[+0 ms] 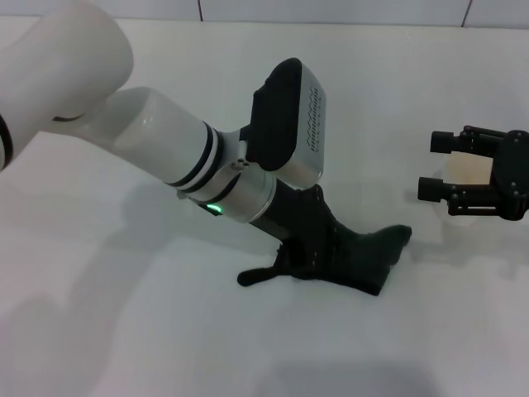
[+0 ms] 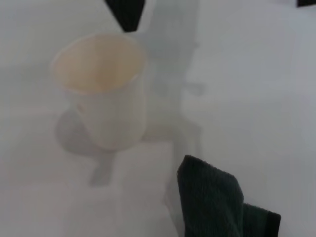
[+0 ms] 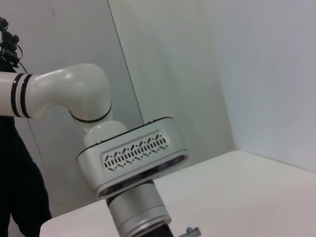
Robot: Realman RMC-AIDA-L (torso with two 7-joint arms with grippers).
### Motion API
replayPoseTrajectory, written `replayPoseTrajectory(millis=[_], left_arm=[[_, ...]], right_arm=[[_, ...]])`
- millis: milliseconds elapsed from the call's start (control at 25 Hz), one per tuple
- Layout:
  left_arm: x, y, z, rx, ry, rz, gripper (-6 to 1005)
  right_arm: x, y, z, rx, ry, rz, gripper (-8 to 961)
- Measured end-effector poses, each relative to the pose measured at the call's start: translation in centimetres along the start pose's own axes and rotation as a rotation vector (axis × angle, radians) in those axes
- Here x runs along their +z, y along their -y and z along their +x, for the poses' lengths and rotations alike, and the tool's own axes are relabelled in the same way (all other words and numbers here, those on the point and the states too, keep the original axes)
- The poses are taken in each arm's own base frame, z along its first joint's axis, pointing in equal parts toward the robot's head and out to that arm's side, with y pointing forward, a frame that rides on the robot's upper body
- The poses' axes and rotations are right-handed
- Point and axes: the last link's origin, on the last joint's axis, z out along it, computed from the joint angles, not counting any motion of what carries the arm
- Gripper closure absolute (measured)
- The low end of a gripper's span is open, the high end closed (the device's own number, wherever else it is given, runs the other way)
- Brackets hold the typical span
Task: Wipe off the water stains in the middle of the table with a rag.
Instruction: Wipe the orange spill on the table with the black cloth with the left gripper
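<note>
The dark green-black rag (image 1: 355,256) lies bunched in the middle of the white table (image 1: 124,331), its narrow tail pointing toward the left. My left gripper (image 1: 310,236) comes down onto it from the left and is shut on the rag's raised middle, its black fingers merging with the cloth. In the left wrist view a corner of the rag (image 2: 217,207) shows. The water stains are not visible in any view. My right gripper (image 1: 436,165) rests at the right, open, well above a cup.
A translucent whitish cup (image 1: 469,169) stands on the table below the right gripper, close to the rag's right end; the cup (image 2: 106,94) is upright with a tan tint inside. The left arm's white forearm (image 1: 157,136) crosses the left half of the table.
</note>
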Motion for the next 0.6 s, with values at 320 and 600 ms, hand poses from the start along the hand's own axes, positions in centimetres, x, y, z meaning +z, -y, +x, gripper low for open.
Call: replayPoseTrajectory(millis=[320,600], left_arm=[[-0.6,0.9,-0.5,-0.007,0.011,0.048,896],[-2.2,3.3,-1.7,-0.025,0.048,0.173,894]], right_arm=[[0.0,0.0,-0.1,-0.002,0.001,0.000,111],[0.1,0.1,0.0,0.001,0.001,0.002,111]])
